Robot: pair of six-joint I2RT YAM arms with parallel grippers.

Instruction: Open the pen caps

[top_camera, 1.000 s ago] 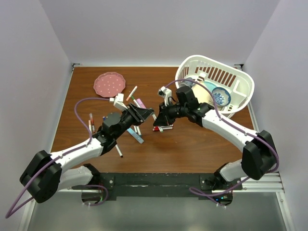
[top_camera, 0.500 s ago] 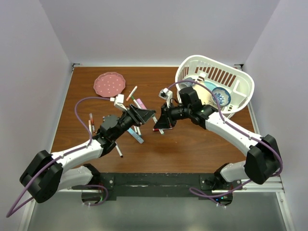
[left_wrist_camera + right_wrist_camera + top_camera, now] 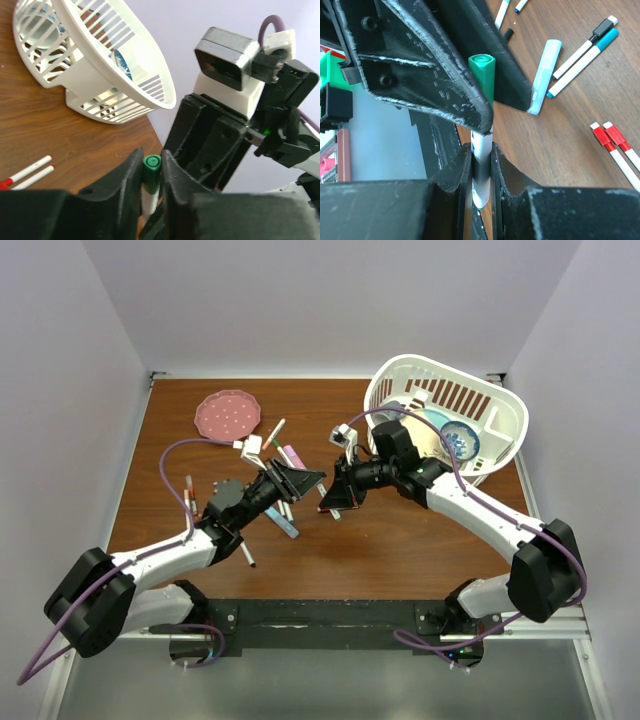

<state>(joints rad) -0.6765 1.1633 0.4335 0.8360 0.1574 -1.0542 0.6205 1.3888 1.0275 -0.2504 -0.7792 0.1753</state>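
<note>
Near left on the table you see a loose pen. In the ctr, above the wood, both arms meet: your R gripper is clenched on the white pen barrel, and the L gripper pinches its green cap, cap not off yet. Far right: white basket. Far left: pink plate.
</note>
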